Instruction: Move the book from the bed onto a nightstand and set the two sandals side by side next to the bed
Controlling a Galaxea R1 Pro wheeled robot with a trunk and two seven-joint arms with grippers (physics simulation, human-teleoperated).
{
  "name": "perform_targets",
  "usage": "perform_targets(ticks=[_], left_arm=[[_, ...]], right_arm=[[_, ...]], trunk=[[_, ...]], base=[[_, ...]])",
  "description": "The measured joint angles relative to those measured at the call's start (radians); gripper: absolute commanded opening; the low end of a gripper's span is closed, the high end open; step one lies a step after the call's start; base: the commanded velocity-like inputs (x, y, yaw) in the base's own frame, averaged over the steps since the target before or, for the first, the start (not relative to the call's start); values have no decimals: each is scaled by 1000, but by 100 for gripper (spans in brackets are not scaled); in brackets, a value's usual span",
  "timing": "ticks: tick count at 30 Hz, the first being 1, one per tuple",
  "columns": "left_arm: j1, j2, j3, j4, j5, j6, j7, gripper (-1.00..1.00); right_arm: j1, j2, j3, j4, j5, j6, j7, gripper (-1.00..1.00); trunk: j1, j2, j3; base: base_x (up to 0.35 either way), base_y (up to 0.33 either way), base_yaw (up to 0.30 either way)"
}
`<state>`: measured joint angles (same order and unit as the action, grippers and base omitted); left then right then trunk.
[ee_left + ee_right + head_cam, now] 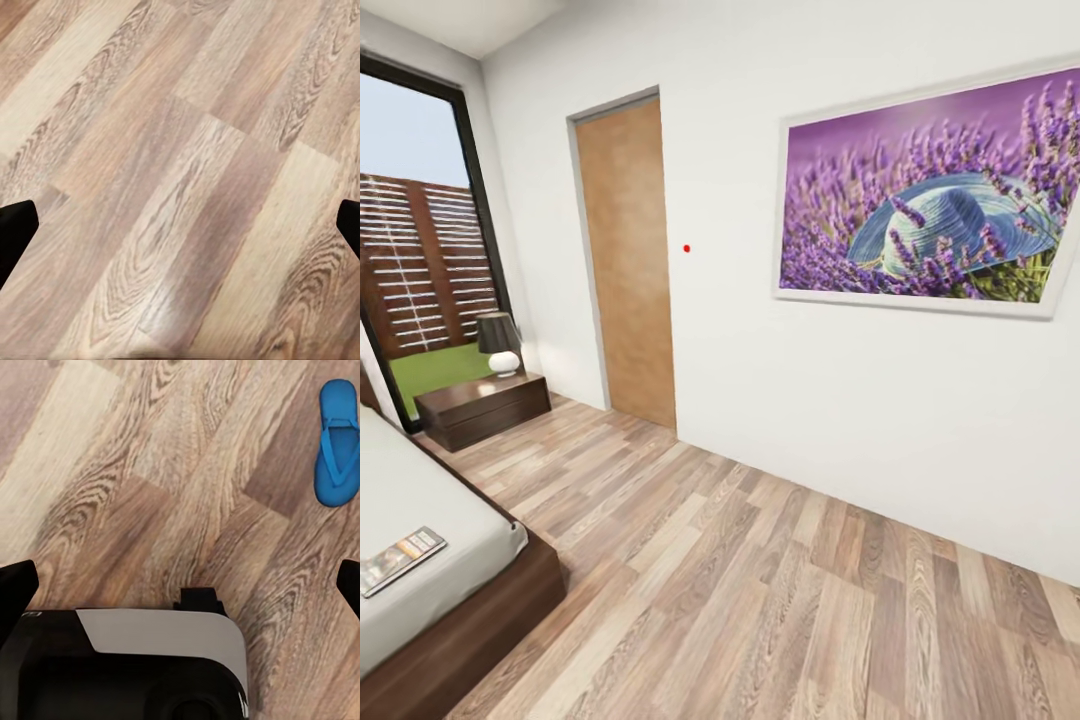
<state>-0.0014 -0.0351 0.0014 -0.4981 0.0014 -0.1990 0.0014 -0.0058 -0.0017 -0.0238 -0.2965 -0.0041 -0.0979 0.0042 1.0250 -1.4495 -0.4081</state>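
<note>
Well, the right gripper (180, 577) hangs spread wide and empty over the floor (112, 495), one blue sandal (337, 444) lying ahead and off to one side, lengthwise away from it. The left gripper (180, 217) gapes too. The book (398, 559) rests on the bed (450, 640).

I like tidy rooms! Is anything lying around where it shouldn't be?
Yes, two things. A book lies on the bed near the mattress edge, not on the nightstand. And one blue sandal lies by itself on the wood floor, with no partner beside it.
</note>
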Motion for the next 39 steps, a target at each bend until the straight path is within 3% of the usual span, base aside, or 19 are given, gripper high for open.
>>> perform_targets(ticks=[7,23,39], left_arm=[[0,0,0,0,0,0,0,100],[0,0,0,0,0,0,0,100],[0,0,0,0,0,0,0,100]], right_arm=[[0,0,0,0,0,0,0,100],[0,0,0,0,0,0,0,100],[0,0,0,0,0,0,0,100]], trunk=[[0,0,-2],[0,0,-2],[0,0,-2]], base=[[1,0,191],[57,-27,32],[0,0,195]])
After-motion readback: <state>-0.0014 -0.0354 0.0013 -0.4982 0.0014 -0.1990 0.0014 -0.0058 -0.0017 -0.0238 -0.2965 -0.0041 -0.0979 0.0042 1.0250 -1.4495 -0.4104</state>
